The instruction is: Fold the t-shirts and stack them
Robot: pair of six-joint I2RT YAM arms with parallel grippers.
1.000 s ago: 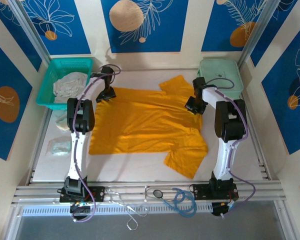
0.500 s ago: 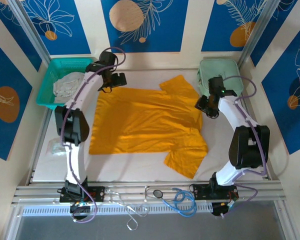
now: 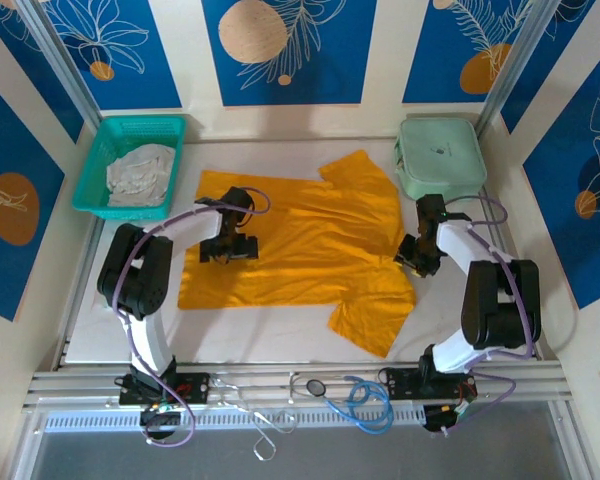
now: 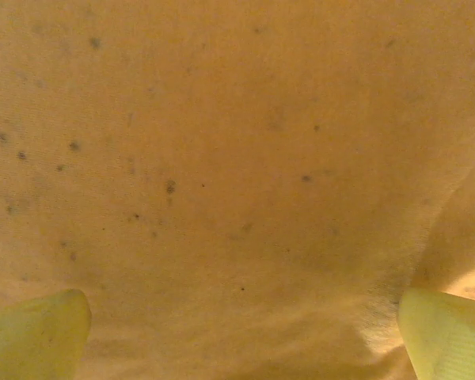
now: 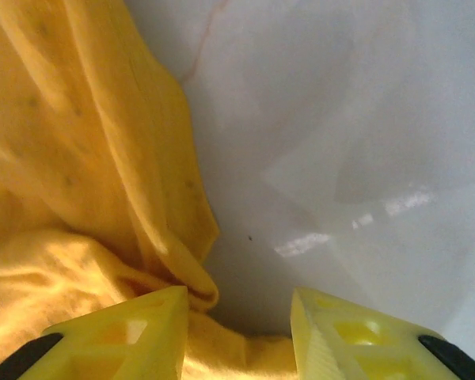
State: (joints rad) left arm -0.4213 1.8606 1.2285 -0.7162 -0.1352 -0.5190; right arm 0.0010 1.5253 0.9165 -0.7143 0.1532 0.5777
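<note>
A mustard-orange t-shirt [image 3: 300, 245] lies spread flat on the white table, one sleeve toward the back and one toward the front right. My left gripper [image 3: 230, 246] hovers low over its left half. In the left wrist view the orange cloth [image 4: 222, 158] lies close under the open gripper [image 4: 237, 340], its fingertips [image 4: 32, 332] wide apart. My right gripper [image 3: 412, 256] is at the shirt's right edge. In the right wrist view it [image 5: 237, 332] is partly open and closing, with a folded cloth edge [image 5: 182, 269] beside the left finger. A pale whitish garment [image 3: 140, 170] sits in the teal basket [image 3: 92, 170].
A mint-green hard case [image 3: 440, 155] stands at the back right, just behind the right arm. The basket is at the back left corner. Loose cables [image 3: 360, 398] lie on the front rail. Bare white table [image 5: 340, 119] stretches to the right of the shirt.
The left gripper came from the shirt's back left corner toward the near side, over the left half, and opened wide. The right gripper moved from beside the case to the shirt's right edge.
</note>
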